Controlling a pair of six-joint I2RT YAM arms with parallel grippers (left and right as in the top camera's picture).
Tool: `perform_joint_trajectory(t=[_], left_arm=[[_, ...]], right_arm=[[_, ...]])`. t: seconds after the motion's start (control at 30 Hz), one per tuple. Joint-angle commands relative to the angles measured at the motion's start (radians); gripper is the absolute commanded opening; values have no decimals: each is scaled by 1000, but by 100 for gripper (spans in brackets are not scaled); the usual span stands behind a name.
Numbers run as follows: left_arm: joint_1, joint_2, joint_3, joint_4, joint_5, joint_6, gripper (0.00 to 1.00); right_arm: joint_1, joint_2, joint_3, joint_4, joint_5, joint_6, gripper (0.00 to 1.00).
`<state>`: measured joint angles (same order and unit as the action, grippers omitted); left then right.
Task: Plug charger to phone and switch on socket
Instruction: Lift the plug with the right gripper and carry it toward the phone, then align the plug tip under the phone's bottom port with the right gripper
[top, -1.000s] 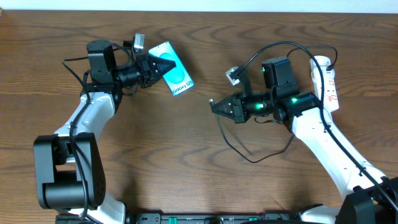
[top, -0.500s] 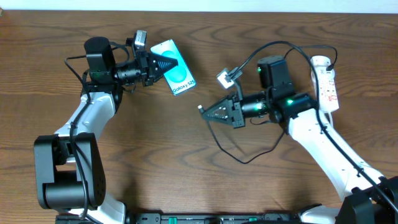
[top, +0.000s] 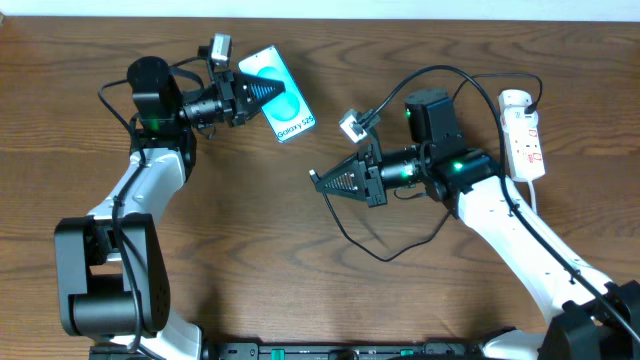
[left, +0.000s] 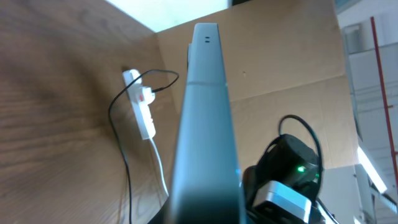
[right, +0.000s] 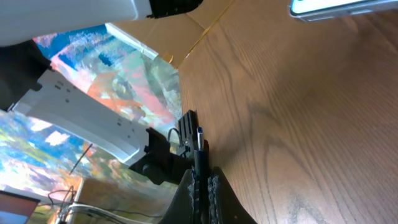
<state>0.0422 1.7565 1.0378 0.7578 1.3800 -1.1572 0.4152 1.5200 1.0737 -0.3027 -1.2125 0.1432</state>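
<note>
The phone (top: 292, 115) is held above the far left of the table (top: 250, 260), screen facing up. The left gripper (top: 272, 97) is clamped on it, and the left wrist view shows it edge-on. The charger (top: 395, 260) has its connector tip (right: 194, 140) pinched in the closed right gripper (top: 322, 181) at mid-table, aimed toward the phone but well apart from it. Its cable loops back under the right arm, and the socket (top: 525, 135) lies flat at the far right.
</note>
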Motion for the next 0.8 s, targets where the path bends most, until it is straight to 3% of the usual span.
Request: perform_joint_trajectory(t=[0.0, 0.23, 0.5, 0.77], left_arm=[[0, -10, 7, 69, -21, -92, 7], [2, -10, 7, 79, -32, -94, 7], [21, -10, 8, 92, -56, -94, 7], [20, -10, 7, 95, -91, -94, 8]], right_arm=[[-14, 45, 15, 29, -16, 49, 1], [-50, 135, 15, 216, -164, 156, 1], [-64, 162, 16, 442, -156, 332, 1], [-85, 168, 16, 494, -106, 472, 1]])
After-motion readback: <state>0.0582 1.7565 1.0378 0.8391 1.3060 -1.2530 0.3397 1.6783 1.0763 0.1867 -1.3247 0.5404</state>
